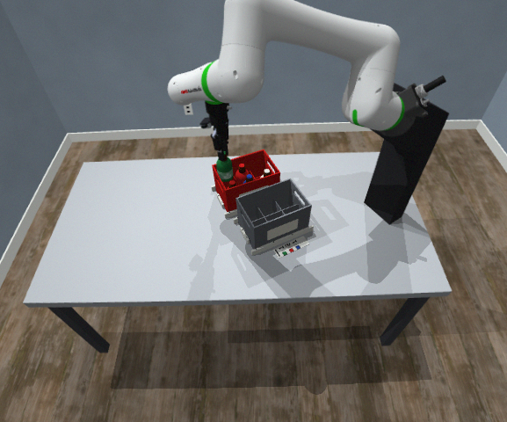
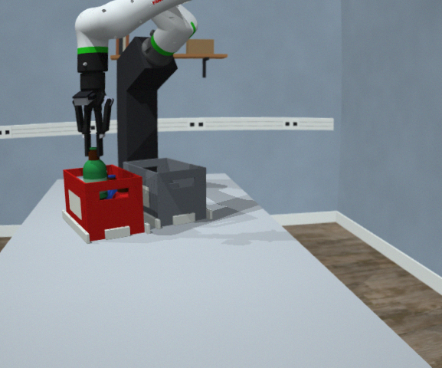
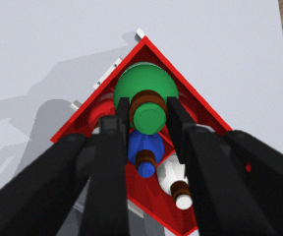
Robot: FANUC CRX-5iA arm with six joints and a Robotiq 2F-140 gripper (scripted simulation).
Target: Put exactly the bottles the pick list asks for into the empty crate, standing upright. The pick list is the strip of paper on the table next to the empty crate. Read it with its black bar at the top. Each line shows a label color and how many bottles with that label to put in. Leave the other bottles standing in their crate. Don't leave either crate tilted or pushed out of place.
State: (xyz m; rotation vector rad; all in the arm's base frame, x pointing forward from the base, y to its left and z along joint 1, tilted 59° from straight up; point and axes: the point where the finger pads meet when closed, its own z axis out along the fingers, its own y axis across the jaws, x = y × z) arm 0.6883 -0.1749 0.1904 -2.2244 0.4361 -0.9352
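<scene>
Even, bright illumination from above. The arm (image 1: pixel 307 40) and crates cast layered, hard-edged grey shadows across the bench (image 1: pixel 121 236); a darker shadow lies on the floor beneath. No glare. The wrist view shows the near claw (image 3: pixel 148 115) softly blurred.
</scene>
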